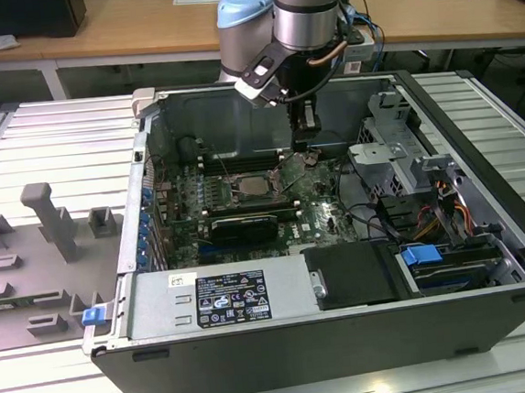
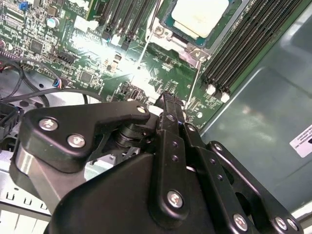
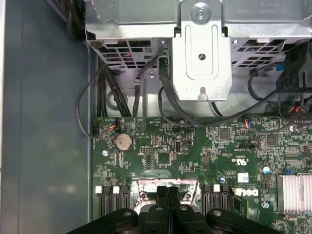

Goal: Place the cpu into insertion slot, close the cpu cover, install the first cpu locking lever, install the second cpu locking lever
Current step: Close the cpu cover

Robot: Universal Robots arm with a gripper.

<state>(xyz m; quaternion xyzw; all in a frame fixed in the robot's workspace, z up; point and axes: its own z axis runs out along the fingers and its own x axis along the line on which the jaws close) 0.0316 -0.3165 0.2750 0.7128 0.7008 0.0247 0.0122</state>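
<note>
The cpu (image 1: 255, 186) lies flat in its socket on the green motherboard (image 1: 324, 217), its pale top (image 2: 200, 17) framed by the silvery cpu cover (image 2: 187, 46), which lies down around it. Two thin metal locking levers (image 2: 145, 48) (image 2: 193, 83) run out from the socket corners, and the second ends close beside my fingertips. My gripper (image 1: 306, 156) hangs low over the board at the socket's side toward the exterior view's right. The fingers (image 2: 168, 105) are pressed together, shut, with nothing visible between them. The first wrist view has the gripper (image 3: 168, 191) just above the board.
A black card (image 1: 244, 226) lies in front of the socket. Memory slots (image 2: 243, 44) flank it. A metal drive cage (image 1: 396, 148) and cables (image 1: 375, 219) stand at the exterior view's right, the power supply (image 1: 221, 297) in front. The case walls (image 1: 149, 160) enclose everything.
</note>
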